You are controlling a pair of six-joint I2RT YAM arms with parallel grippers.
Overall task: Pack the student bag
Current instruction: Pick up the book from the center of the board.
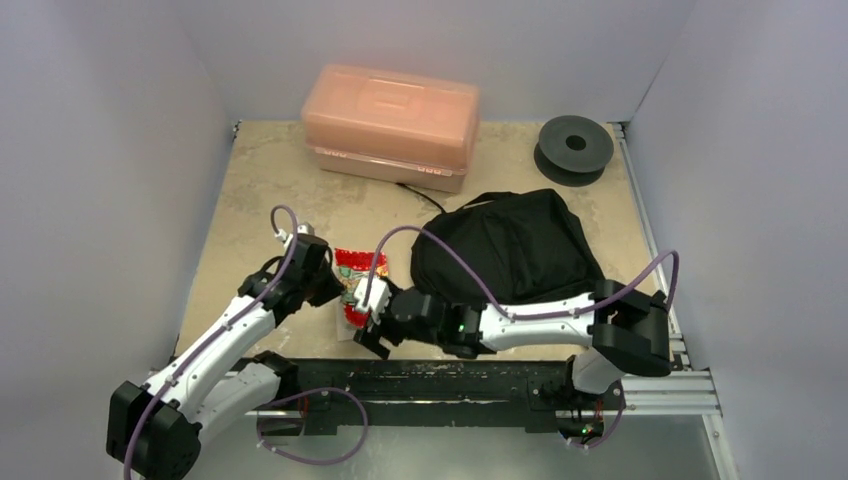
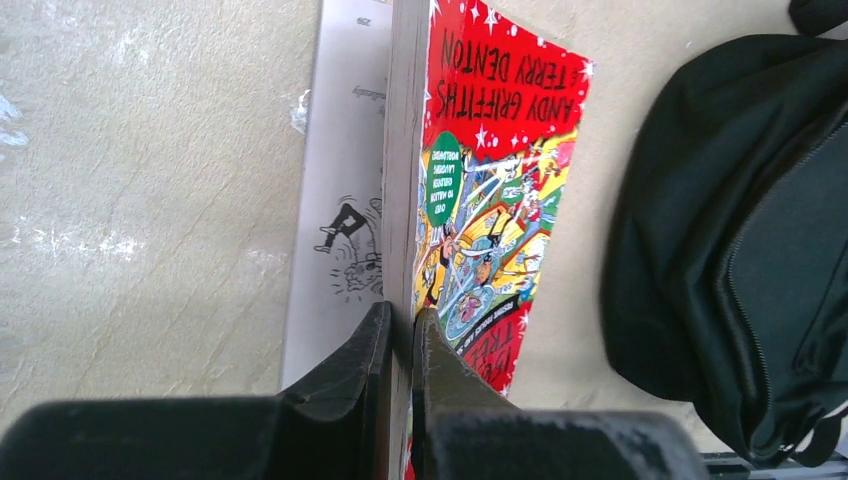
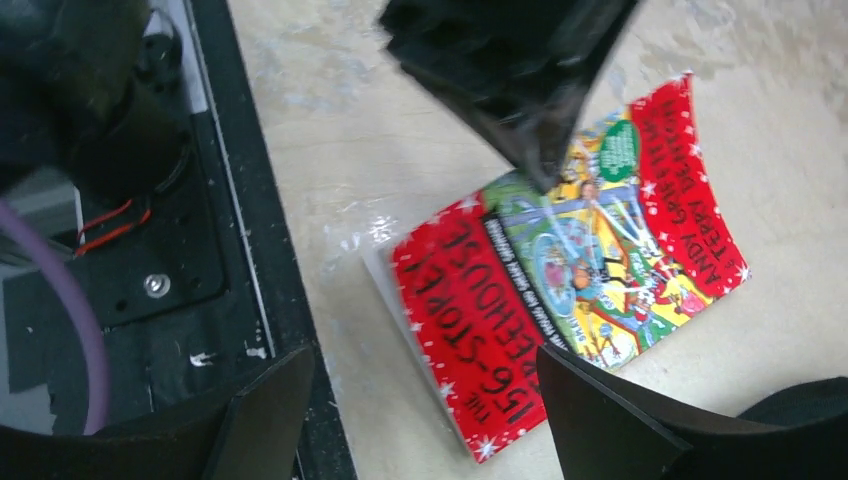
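Note:
The student bag (image 1: 510, 250) is a soft black backpack lying right of centre; its zip side shows in the left wrist view (image 2: 740, 250). A paperback book (image 1: 352, 272) with a red and yellow cartoon cover lies left of the bag. My left gripper (image 1: 333, 290) is shut on the book's edge (image 2: 490, 180), one finger (image 2: 365, 350) on each side of the page block, while a white inner page lies flat beside it. My right gripper (image 1: 368, 330) is open and empty, its fingers (image 3: 620, 420) spread wide just over the book's near end (image 3: 570, 290).
A rigid orange-pink plastic box (image 1: 392, 125) stands at the back. A black round spool (image 1: 574, 145) sits at the back right. The black base rail (image 1: 450, 385) runs along the near edge, close to the right gripper (image 3: 430, 425). White walls enclose the table.

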